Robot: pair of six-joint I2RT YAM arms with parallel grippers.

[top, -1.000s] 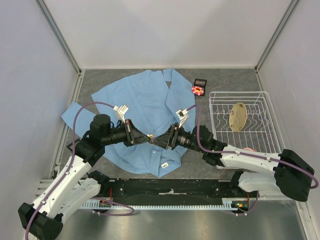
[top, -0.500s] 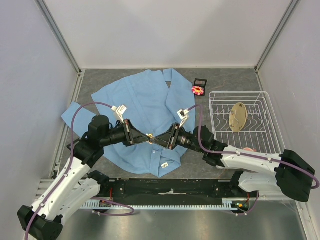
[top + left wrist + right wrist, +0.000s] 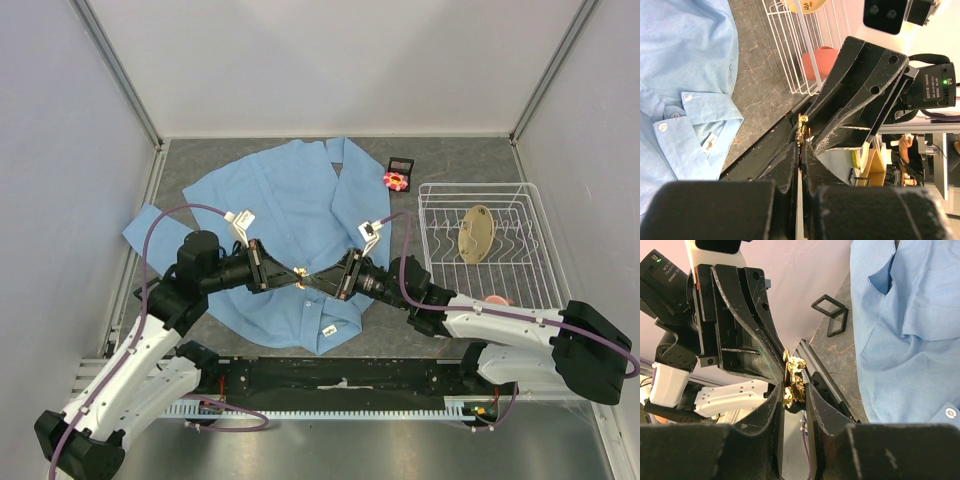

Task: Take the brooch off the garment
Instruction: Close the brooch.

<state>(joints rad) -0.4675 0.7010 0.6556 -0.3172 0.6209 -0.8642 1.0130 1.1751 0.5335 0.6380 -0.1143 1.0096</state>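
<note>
The light blue shirt [image 3: 280, 200] lies spread on the grey table, collar toward the arms; it also shows in the left wrist view [image 3: 685, 50] and the right wrist view [image 3: 910, 330]. The pink flower brooch [image 3: 396, 180] lies on the table just off the shirt's far right edge, far from both grippers. My left gripper [image 3: 291, 274] and right gripper [image 3: 317, 280] meet tip to tip above the shirt's lower middle. A small gold emblem [image 3: 794, 380] sits between the right gripper's jaws, and the left gripper's nearly closed tips pinch its other end [image 3: 802, 131].
A white wire rack [image 3: 530, 250] stands at the right with a beige object [image 3: 476, 232] in it and a red-orange thing [image 3: 497, 299] at its near edge. A small dark case [image 3: 401, 162] lies behind the brooch. Enclosure walls close in the sides.
Both grippers stay tip to tip on the gold emblem. The right wrist has stayed in place. The brooch and the shirt have not moved.
</note>
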